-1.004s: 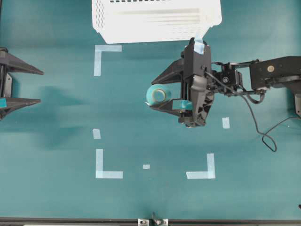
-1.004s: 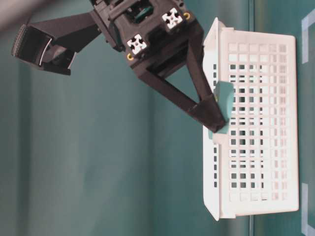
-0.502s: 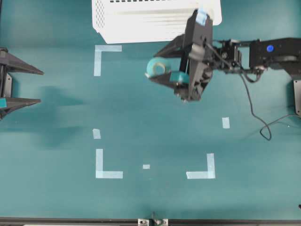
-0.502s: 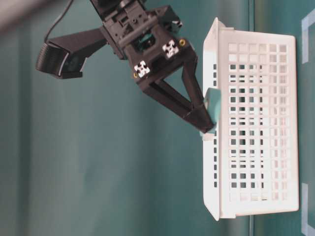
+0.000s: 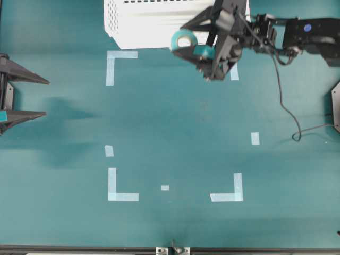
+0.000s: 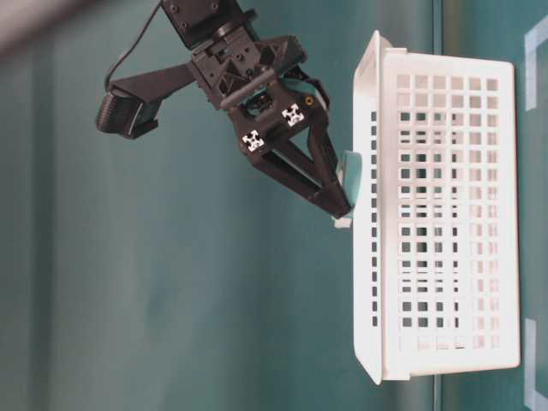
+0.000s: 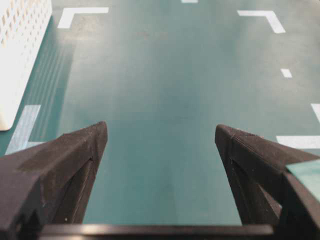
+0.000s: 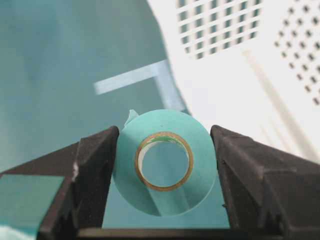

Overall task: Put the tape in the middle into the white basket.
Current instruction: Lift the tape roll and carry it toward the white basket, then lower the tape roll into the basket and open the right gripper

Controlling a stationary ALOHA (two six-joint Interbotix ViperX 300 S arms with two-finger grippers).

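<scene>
A robotics lab test station: a teal desk (image 5: 175,133) marked with pale tape corner marks (image 5: 121,187), flanked by two black robot arms (image 5: 305,37).
</scene>
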